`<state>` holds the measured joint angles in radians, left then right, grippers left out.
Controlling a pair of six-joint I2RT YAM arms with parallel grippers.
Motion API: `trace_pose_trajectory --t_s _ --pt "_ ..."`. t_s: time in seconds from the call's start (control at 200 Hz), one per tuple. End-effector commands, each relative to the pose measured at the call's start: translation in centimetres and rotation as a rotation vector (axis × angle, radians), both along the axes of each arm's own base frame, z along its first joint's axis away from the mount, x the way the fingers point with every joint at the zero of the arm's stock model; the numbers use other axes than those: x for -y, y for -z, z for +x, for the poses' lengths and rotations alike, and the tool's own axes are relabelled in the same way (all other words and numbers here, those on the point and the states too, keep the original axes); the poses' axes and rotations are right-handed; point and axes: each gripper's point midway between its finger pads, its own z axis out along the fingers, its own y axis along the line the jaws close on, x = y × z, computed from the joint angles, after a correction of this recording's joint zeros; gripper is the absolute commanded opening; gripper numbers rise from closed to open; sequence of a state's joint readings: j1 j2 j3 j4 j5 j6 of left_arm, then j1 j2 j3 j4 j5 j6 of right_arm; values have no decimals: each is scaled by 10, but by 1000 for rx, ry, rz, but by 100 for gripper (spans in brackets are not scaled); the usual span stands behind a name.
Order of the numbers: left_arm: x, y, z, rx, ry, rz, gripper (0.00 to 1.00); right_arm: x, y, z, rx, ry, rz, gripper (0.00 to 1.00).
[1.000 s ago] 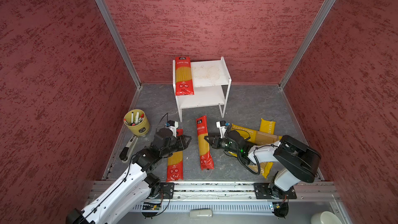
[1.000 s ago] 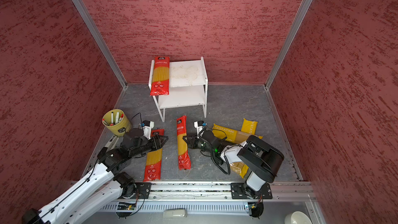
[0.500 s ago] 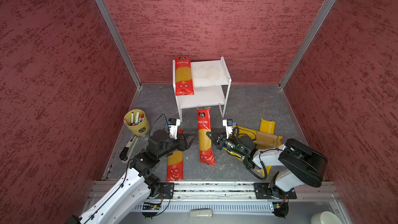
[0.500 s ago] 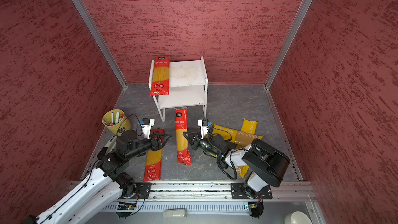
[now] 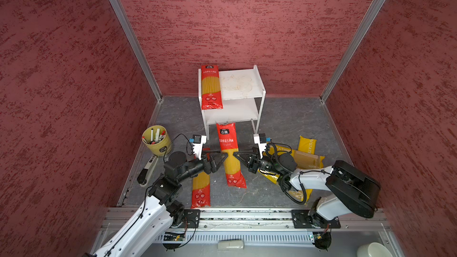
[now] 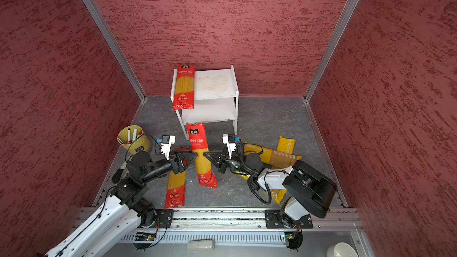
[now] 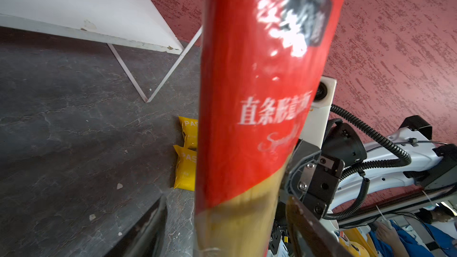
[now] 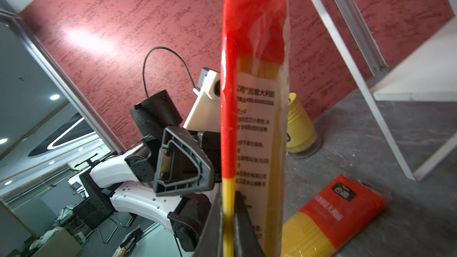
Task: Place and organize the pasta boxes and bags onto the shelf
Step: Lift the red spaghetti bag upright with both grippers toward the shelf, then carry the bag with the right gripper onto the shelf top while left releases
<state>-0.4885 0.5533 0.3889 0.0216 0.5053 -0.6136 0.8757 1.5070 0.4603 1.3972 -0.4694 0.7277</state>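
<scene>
Pack of red spaghetti being pinched at one edge by right hand, left hand standing open astride it.

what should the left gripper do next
probably close the left gripper on the lifted red pack: its jaws stand open around one edge while only the right gripper pinches the other, short of the shelf.
</scene>
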Motion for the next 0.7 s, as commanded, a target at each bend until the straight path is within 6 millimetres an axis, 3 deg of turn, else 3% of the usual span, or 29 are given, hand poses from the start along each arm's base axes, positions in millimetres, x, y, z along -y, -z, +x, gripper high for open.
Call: trace_pose_trajectory --t_s 0.0,0.17,0.541,0.696 --pt "4 -19 -4 53 44 -53 75 19 -88 -31 274 -49 247 0" --pt "8 -33 -10 83 94 -95 73 19 -98 -33 339 -50 255 0" --pt "10 -40 -7 109 112 -113 71 15 -108 -36 337 -98 278 0" --pt "13 -46 -4 110 119 -133 66 8 -102 -26 288 -95 270 0"
